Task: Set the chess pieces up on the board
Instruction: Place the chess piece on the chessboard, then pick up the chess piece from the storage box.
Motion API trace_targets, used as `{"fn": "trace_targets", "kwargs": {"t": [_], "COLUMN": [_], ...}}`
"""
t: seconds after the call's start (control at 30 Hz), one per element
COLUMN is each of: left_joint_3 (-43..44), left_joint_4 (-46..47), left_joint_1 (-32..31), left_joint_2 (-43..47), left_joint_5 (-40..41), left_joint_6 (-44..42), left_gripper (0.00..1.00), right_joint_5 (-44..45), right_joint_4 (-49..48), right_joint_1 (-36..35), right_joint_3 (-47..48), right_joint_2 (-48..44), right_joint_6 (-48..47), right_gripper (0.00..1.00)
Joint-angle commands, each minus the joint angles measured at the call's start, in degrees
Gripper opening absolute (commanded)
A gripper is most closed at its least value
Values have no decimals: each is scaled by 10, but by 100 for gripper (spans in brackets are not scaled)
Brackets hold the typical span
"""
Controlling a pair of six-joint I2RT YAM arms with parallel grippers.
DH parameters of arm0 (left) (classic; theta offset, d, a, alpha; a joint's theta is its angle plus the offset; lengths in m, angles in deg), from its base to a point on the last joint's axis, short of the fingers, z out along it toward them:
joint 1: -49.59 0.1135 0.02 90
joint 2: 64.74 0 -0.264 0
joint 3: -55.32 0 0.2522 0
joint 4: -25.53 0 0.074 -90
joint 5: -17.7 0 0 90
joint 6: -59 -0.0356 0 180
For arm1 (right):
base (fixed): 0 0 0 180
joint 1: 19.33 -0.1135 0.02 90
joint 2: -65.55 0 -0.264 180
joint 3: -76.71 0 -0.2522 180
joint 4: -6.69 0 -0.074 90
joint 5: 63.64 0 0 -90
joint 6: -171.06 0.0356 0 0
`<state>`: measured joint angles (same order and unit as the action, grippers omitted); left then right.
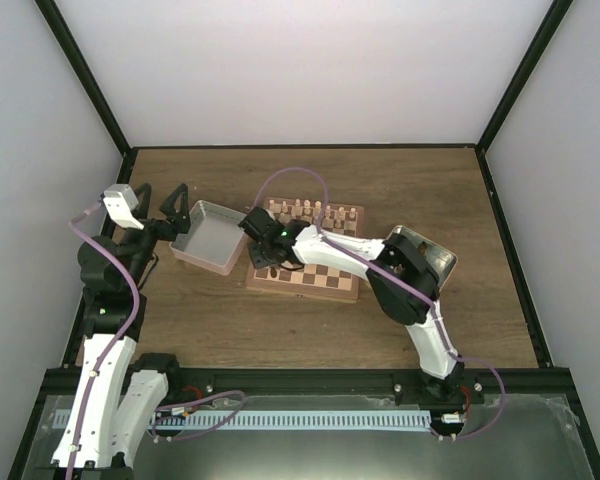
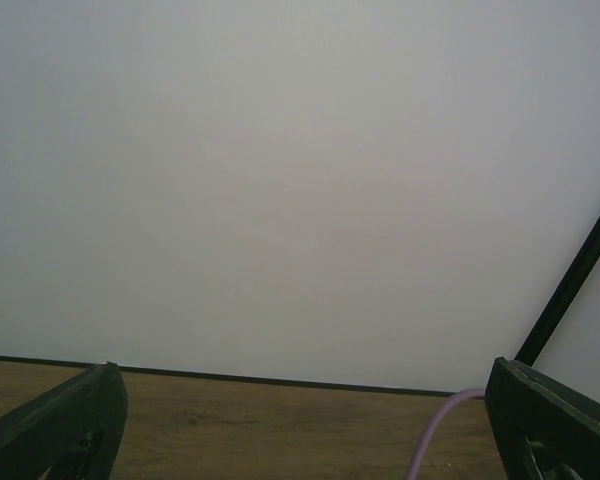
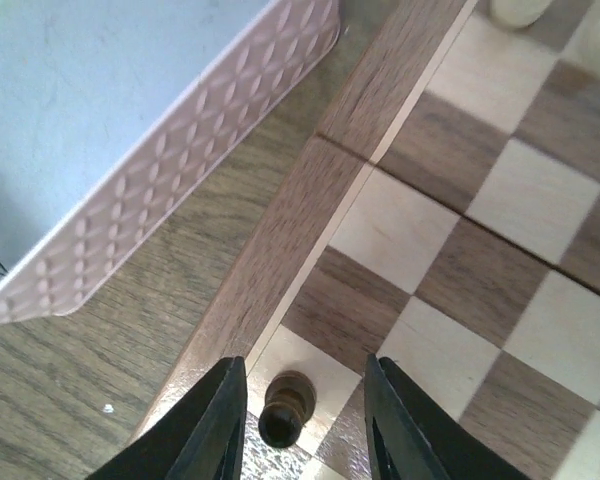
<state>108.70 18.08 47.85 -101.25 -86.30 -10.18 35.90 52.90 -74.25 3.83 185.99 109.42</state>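
A dark brown chess piece [image 3: 285,412] stands upright on a light square at the left edge of the board [image 3: 420,230]. My right gripper [image 3: 303,370] is open around it, one finger on each side, with a gap to the piece on both sides. From above, the right gripper [image 1: 263,250] hangs over the near left part of the board [image 1: 310,283]. My left gripper [image 1: 165,205] is raised beside the pink tin, open and empty. In the left wrist view its fingers [image 2: 60,430] stand wide apart against the white wall.
The pink patterned tin [image 1: 208,238] lies just left of the board; its wall [image 3: 180,170] runs close to the board's rim. A metal tin [image 1: 430,255] sits to the board's right under the right arm. Pale chessmen [image 1: 310,210] line the far rows. A purple cable [image 2: 435,430] arcs over the table.
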Motion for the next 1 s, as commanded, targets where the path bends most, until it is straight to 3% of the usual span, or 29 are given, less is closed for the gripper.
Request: {"fn": "trace_targets", "kwargs": {"t": [0.0,0.43,0.67,0.97], "left_joint_3": [-3,-4,-5,-7], "left_joint_4": [10,6,8,8], "left_joint_1": [4,4,4,4], "left_joint_2": [7,12,12,15], "left_joint_5": [-15,-13,-16,-15], "left_joint_6": [-2,-3,-3,-1], "left_gripper": [100,100,100,100], "right_joint_5": [48,172,227,135], "right_joint_4": [-28,-69,11,-32], "right_joint_1": [11,126,204,368], "right_joint_3": [-15,-336,-430,-544], "right_joint_2": [-80,-400,-491,-524], "right_joint_6": [41,145,210,198], "right_gripper": [35,35,33,32]}}
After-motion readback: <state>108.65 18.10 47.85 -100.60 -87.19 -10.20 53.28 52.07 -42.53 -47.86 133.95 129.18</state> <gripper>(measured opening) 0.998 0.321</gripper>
